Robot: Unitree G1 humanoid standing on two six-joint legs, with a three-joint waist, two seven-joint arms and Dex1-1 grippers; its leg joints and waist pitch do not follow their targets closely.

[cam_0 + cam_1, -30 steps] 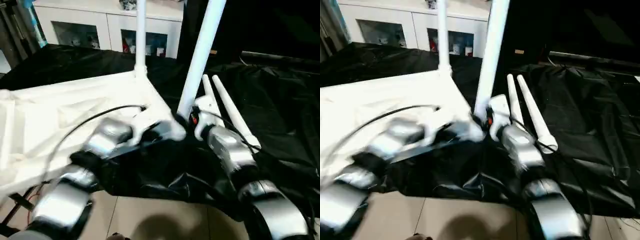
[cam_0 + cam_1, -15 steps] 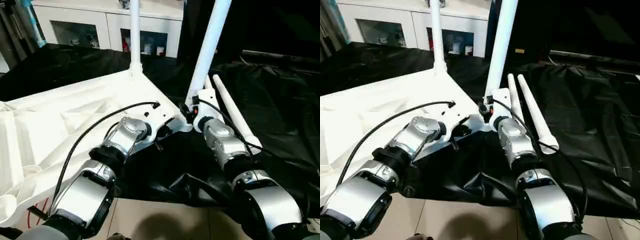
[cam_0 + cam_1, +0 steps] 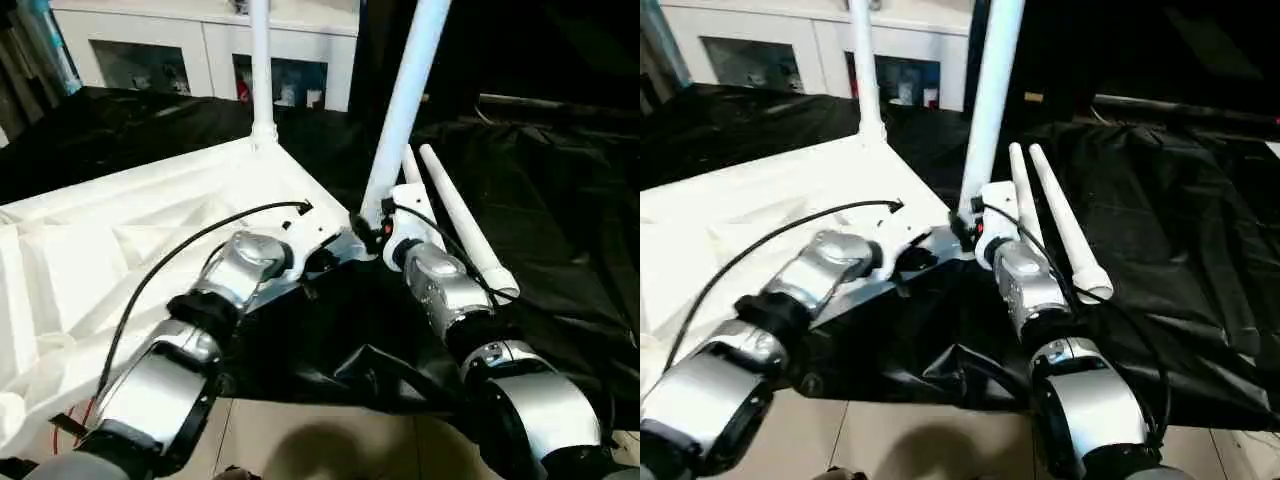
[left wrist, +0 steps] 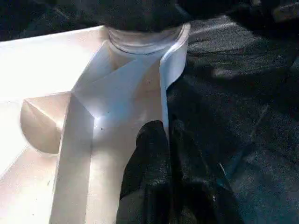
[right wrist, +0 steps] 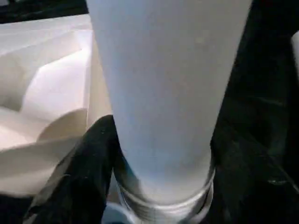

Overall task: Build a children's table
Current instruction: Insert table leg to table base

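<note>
The upturned table top lies on the black-draped surface. At its near corner a leg stands steeply, leaning slightly, right fingers loosely straddling its base; left fingers pinch the rim alongside.

The all-white table top and its white tube legs are showing bright against the glossy black sheet, the silver forearms are ending in black fingers, and a white cabinet is standing far behind.
</note>
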